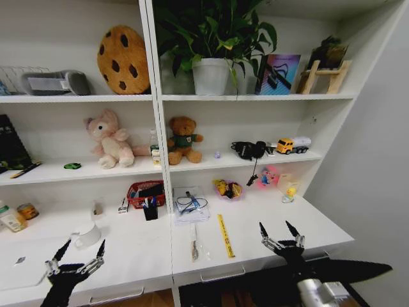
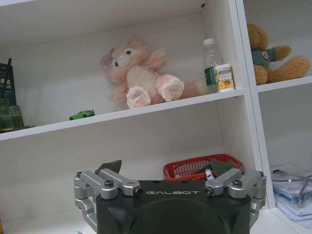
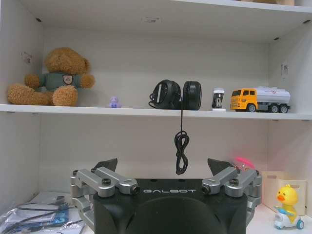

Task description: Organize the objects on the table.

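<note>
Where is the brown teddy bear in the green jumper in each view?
Head view: brown teddy bear on the middle shelf, right of the white upright divider.
Left wrist view: bear across the divider from the pink plush toy.
Right wrist view: bear beside the divider, sharing the black headphones' shelf.
Shared landmark: the divider.
</note>
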### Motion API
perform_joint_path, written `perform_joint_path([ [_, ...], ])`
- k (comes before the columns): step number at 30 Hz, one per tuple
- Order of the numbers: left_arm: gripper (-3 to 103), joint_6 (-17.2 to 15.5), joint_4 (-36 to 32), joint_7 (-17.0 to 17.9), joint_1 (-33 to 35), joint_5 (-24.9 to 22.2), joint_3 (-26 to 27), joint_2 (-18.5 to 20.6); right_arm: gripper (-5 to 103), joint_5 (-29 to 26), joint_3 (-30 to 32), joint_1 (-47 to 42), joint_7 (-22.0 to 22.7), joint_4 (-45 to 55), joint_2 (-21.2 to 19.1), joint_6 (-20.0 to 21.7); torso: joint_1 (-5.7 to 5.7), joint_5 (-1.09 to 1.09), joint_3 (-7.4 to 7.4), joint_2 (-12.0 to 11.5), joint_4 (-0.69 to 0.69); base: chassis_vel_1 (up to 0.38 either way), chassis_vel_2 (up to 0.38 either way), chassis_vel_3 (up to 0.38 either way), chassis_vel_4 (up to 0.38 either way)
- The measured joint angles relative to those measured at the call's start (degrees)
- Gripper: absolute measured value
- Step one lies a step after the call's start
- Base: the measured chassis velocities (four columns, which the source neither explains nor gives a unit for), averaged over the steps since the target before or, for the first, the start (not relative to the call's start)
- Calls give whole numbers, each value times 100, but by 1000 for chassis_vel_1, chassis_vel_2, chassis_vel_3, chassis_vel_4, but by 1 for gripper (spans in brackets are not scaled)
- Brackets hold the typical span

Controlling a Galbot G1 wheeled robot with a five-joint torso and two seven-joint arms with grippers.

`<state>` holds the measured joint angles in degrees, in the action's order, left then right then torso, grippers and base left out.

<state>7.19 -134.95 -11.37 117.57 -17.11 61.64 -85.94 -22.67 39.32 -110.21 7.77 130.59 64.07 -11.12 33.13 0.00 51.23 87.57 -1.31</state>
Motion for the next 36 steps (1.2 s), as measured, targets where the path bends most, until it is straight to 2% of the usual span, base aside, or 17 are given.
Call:
perform_joint_path([
  [15,100,0,0,0,0,0,0,0,100,-9,-6,14,0,-12,-8,10,0,1,0,0,0,59,58,-57,-58],
  [20,100,0,0,0,0,0,0,0,100,-10,-9,16,-1,-13,-8,12,0,-3,0,0,0,212,242,-227,-204],
  [31,100,0,-1,0,0,0,0,0,100,-14,-9,20,0,-18,-7,14,0,4,0,0,0,283,290,-285,-280],
  [33,100,0,0,0,-1,0,0,0,100,-14,-9,19,0,-18,-7,14,1,-4,0,0,0,352,358,-355,-344],
  [36,100,0,0,0,0,0,0,0,100,-15,-9,21,1,-18,-7,15,1,4,0,0,1,359,362,-365,-359],
])
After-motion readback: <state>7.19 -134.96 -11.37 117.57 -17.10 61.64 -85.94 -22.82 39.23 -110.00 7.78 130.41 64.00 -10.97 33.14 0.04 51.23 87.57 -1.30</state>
